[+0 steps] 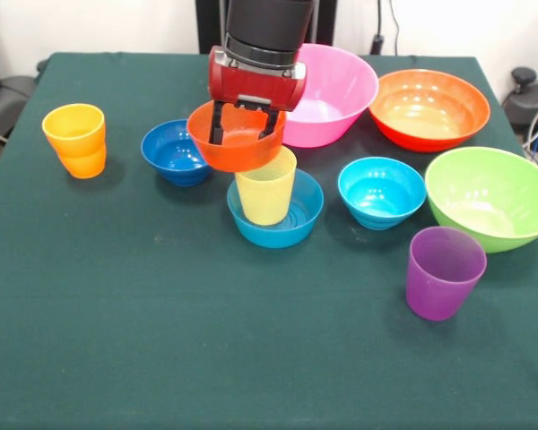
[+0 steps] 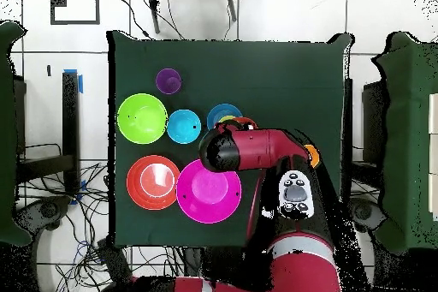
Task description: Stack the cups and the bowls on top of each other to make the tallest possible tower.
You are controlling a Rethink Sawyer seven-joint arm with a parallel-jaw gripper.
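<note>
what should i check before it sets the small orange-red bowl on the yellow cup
1. Grip on the small orange-red bowl: the gripper has fingers spread against its inner walls, bowl lifted. Ok.
2. Bowl level: it tilts a little toward the camera. Not ok.
3. Bowl over the yellow cup: front view shows it just above the cup's rim but offset to the picture's left. Not ok.
4. Cup upright inside the mid-blue bowl: ok.
5. Whether the bowl already touches the cup's rim: cannot tell.
6. Neighbours clear: the dark blue bowl and cyan bowl stand apart from the stack. Ok.
</note>
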